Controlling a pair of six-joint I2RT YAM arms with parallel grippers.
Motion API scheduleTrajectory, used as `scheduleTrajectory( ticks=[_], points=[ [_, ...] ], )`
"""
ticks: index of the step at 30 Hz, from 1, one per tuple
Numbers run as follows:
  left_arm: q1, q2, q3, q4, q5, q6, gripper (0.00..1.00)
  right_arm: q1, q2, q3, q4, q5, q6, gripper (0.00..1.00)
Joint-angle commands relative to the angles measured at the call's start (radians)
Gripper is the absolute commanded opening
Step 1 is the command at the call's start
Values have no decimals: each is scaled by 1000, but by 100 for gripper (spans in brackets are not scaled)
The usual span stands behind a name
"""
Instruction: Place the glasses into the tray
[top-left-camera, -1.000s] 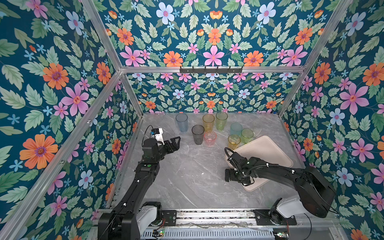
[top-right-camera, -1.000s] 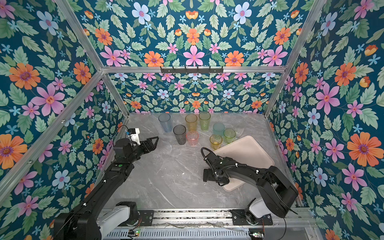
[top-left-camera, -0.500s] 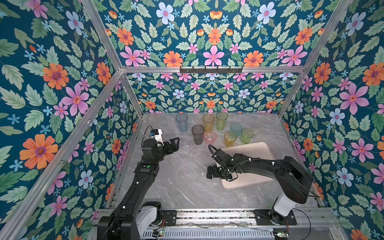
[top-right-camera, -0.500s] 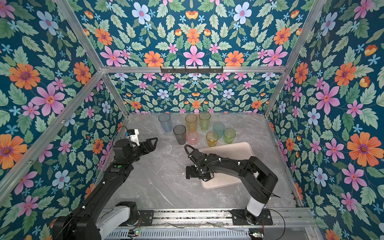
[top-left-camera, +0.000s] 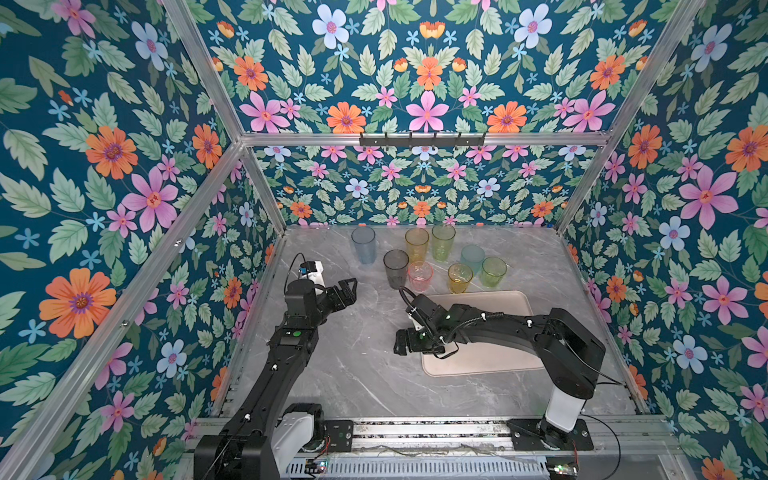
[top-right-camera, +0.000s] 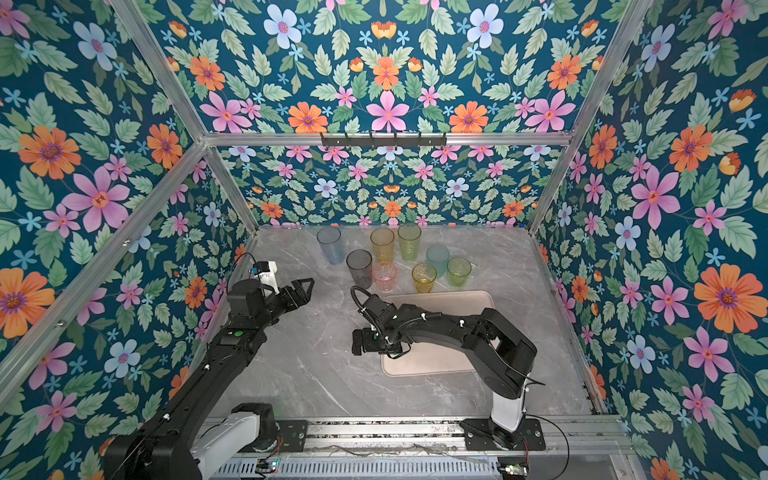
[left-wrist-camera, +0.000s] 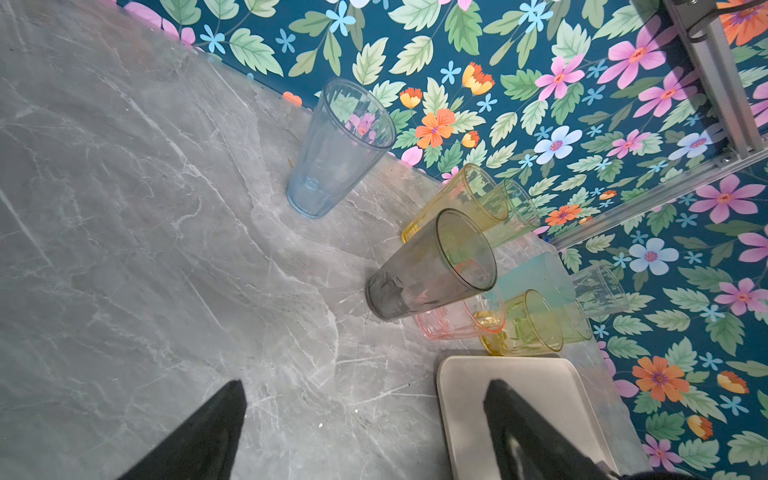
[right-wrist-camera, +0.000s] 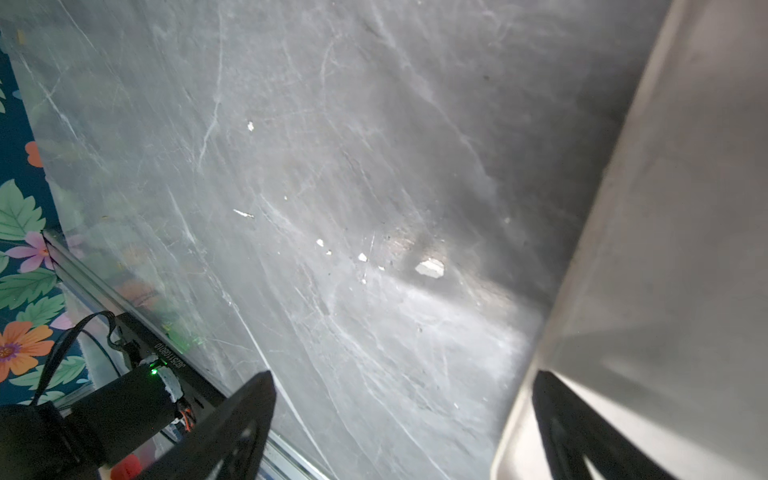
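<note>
Several tinted glasses stand grouped at the back of the table in both top views: a tall blue glass (top-left-camera: 363, 246), a tall grey glass (top-left-camera: 395, 269), a short pink glass (top-left-camera: 420, 277) and a short amber glass (top-left-camera: 459, 278) among them. The beige tray (top-left-camera: 498, 304) lies in front of them with nothing in it. My right gripper (top-left-camera: 401, 343) is open and low at the tray's left rim (right-wrist-camera: 582, 266), one finger over the tray and one over the table. My left gripper (top-left-camera: 347, 291) hangs open and holds nothing, left of the grey glass (left-wrist-camera: 428, 266).
Floral walls with aluminium frame posts close in the marble table (top-left-camera: 332, 374) on three sides. A metal rail (top-left-camera: 415, 428) with both arm bases runs along the front edge. A clear glass (left-wrist-camera: 598, 286) stands at the right end of the group.
My right gripper has swept left across the table, and the tray has slid left with it and turned square to the front edge. The left arm has barely moved.
</note>
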Motion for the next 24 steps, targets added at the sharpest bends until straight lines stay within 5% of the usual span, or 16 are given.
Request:
scheduleTrajectory(
  ticks=[1,9,24],
  points=[
    [1,8,-2,-11,-13,21,92,26,11,17,30,-11,18,97],
    [-34,55,57,-119,-141,62,85,43,-26,34,33,-7,19,97],
    [-444,320,173,-150,-281,-60,81,20,-413,14,-102,233,-45,97]
  ],
)
